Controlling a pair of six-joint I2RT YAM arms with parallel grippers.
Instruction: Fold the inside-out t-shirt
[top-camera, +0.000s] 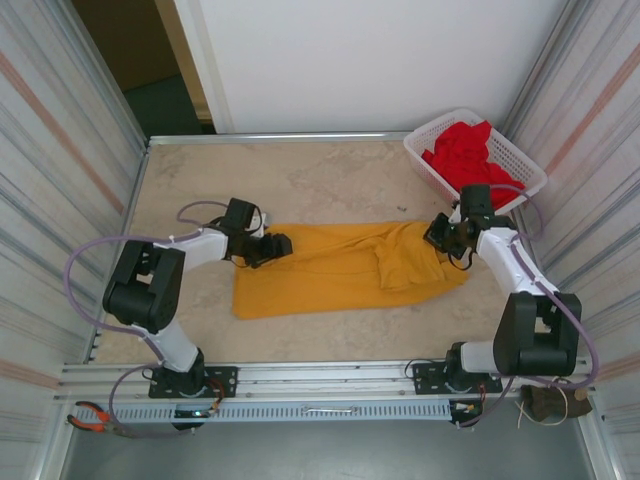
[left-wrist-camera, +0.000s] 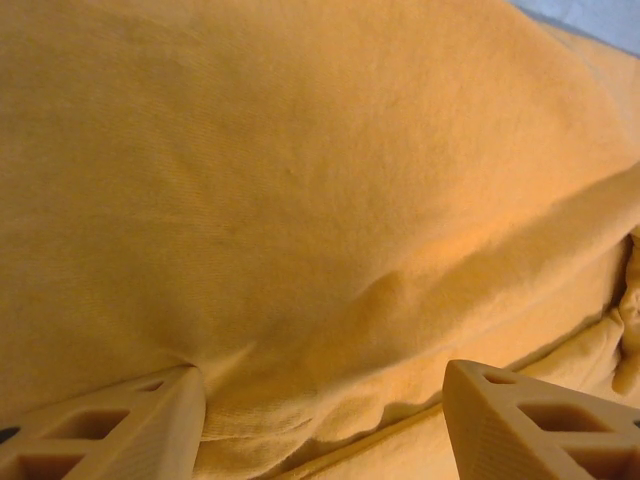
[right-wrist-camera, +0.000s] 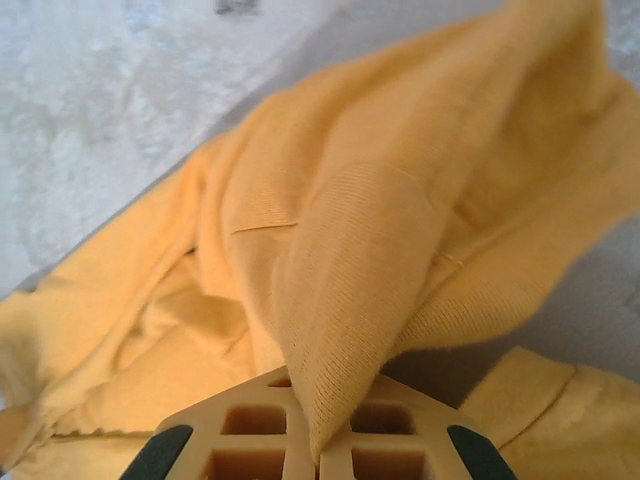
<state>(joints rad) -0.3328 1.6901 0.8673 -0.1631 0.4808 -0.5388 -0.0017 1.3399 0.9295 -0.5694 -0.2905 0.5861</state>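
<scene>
Plainly, the right pincer (right-wrist-camera: 316, 448) grips a fold of the t-shirt (top-camera: 330, 265), the left pincer (left-wrist-camera: 325, 388) spread over it

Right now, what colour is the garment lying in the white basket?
The garment is red, best seen in the top external view.

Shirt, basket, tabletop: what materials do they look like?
Shirt: soft knit, likely cotton; matte, with fine ribs and limp folds.
Basket: probably white plastic, going by the moulded lattice walls.
Tabletop: beige with a mottled stone look, maybe laminate; unclear.
</scene>
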